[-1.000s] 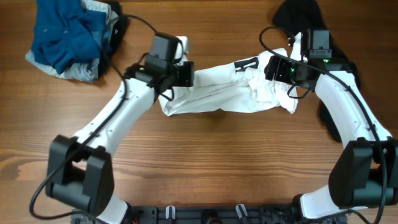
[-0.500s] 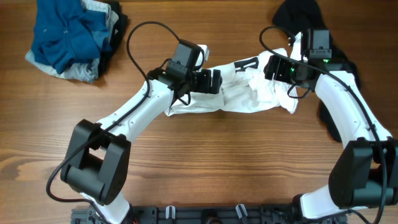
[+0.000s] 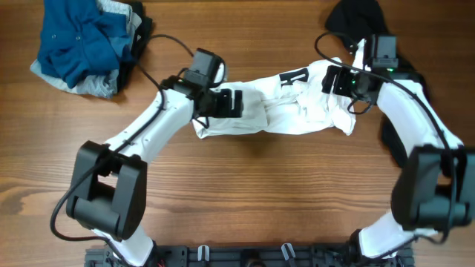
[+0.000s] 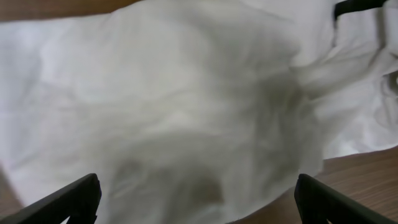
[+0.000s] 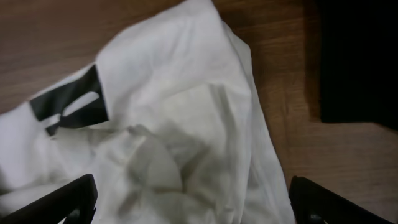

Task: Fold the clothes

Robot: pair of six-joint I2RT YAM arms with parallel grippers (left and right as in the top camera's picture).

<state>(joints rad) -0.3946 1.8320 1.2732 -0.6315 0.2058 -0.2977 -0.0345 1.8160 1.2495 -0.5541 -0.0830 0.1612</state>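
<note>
The clothes, a white shirt [image 3: 278, 113] with black lettering [image 3: 295, 76], lie bunched in a long strip across the middle of the table. My left gripper [image 3: 236, 102] hovers over the shirt's left part, open, with only white cloth [image 4: 186, 112] showing below its spread fingers [image 4: 78, 198]. My right gripper [image 3: 332, 79] is over the shirt's right end, open too. In the right wrist view, crumpled white fabric [image 5: 180, 137] and the lettering [image 5: 71, 99] lie beneath the right gripper [image 5: 193, 202]. Neither gripper holds anything.
A heap of blue and grey garments [image 3: 82, 41] sits at the far left corner. A black garment [image 3: 356, 18] lies at the far right, partly under the right arm, and shows in the right wrist view [image 5: 357, 56]. Bare wood [image 3: 260, 193] fills the near side.
The left gripper carried the shirt's left end rightward over the shirt, opened and let it go, then drew back a little left. The right gripper opened wider and barely moved.
</note>
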